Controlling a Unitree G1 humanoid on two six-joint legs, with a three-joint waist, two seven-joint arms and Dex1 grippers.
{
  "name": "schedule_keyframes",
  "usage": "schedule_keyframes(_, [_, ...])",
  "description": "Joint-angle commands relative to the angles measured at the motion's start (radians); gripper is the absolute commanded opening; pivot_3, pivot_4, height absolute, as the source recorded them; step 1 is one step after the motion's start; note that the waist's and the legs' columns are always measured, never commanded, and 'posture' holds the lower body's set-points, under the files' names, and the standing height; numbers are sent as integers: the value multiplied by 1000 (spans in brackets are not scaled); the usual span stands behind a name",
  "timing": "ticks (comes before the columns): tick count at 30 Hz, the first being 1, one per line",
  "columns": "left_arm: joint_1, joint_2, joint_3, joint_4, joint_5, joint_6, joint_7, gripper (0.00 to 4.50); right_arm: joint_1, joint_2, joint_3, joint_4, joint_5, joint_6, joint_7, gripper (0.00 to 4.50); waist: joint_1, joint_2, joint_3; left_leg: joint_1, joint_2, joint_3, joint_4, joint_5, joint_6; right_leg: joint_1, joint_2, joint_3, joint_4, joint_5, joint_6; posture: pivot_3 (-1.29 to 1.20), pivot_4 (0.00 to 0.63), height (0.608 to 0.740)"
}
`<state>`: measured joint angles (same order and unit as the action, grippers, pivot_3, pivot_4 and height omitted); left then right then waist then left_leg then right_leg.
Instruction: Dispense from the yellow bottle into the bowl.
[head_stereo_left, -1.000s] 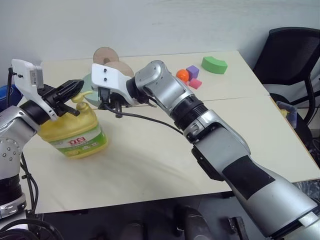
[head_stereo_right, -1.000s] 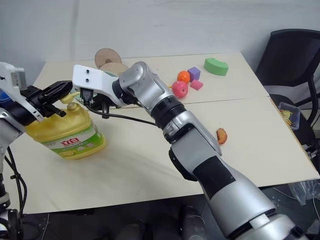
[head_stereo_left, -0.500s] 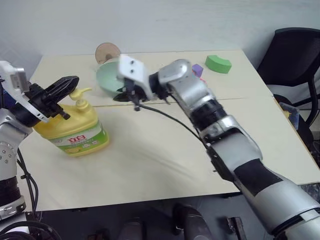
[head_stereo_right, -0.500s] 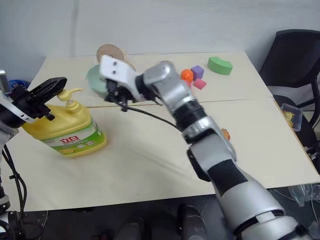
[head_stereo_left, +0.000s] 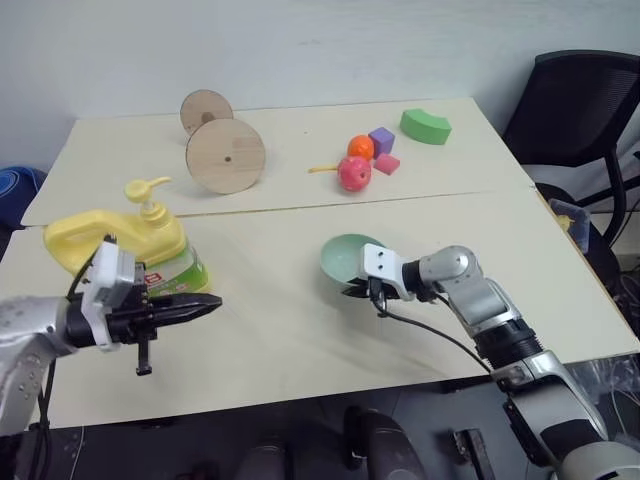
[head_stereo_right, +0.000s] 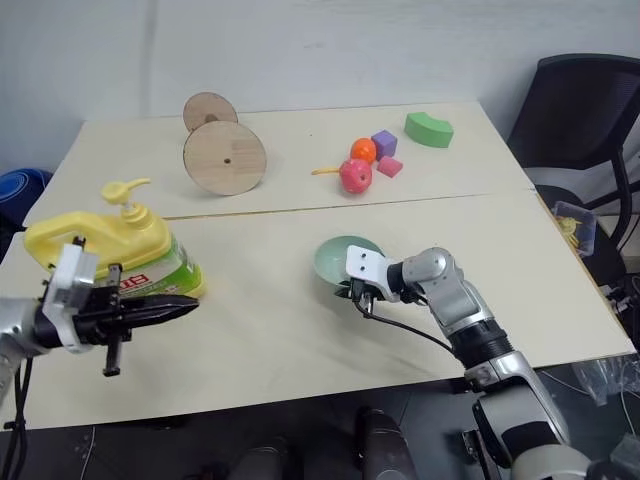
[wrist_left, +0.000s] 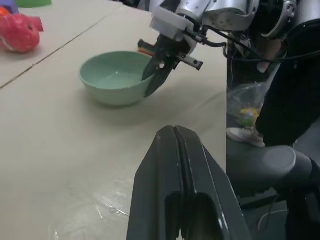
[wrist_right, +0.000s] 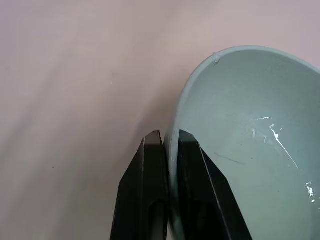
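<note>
The right claw (wrist_right: 169, 150) pinches the rim of the bowl (head_stereo_left: 348, 258), which is still just above the bench (head_stereo_left: 300, 310), well apart from the bottle (head_stereo_left: 125, 250); the step in hand looks like placing the bowl; next, release the rim and bring bowl and pump together. The left claw (head_stereo_left: 190, 310) is clenched on nothing, just in front of the bottle. The bottle is squat, yellow, pump-topped, at the bench's left; the bowl is pale mint, with thin white streaks inside.
</note>
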<state>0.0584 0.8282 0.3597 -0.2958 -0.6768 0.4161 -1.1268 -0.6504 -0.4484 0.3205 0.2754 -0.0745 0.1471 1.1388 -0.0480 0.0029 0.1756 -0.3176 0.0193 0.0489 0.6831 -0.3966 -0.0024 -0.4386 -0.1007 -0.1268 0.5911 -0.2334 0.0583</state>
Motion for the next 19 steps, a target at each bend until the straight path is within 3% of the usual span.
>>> schedule_keyframes(1, [52,-25,-5,63,81,-56,38,0,52,-17,-44,-79,70,-91,13,772,8,0,0,-1,0,0,0,0,0,-1,0,0,-1,0,0,0,150,740])
schedule_keyframes(3, [71,-27,-3,98,111,-77,44,0,84,-26,-66,-122,113,-99,27,1400,17,-1,0,-2,0,0,0,-1,1,-1,0,-1,-2,0,0,0,150,740])
schedule_keyframes(6, [110,-42,11,173,190,-197,57,623,187,-52,-157,-244,266,-124,74,2472,25,-1,-1,-2,0,0,0,-2,3,-1,-1,-1,-3,0,0,0,150,740])
schedule_keyframes(12, [224,-90,26,278,321,-463,77,2480,480,-140,-365,-398,493,-184,133,4500,47,-3,-1,-1,-1,0,0,-6,8,2,-4,-2,-7,1,1,0,150,740])
schedule_keyframes(15, [250,-139,39,329,371,-582,140,3395,632,-178,-449,-384,541,-233,172,4500,52,-2,-1,1,-2,0,0,-8,12,4,-7,-3,-8,1,1,0,150,740])
schedule_keyframes(19, [286,-180,36,354,408,-670,189,3395,746,-184,-516,-273,479,-451,180,4500,61,-2,-1,3,-2,1,0,-10,15,7,-8,-3,-11,1,1,0,150,740])
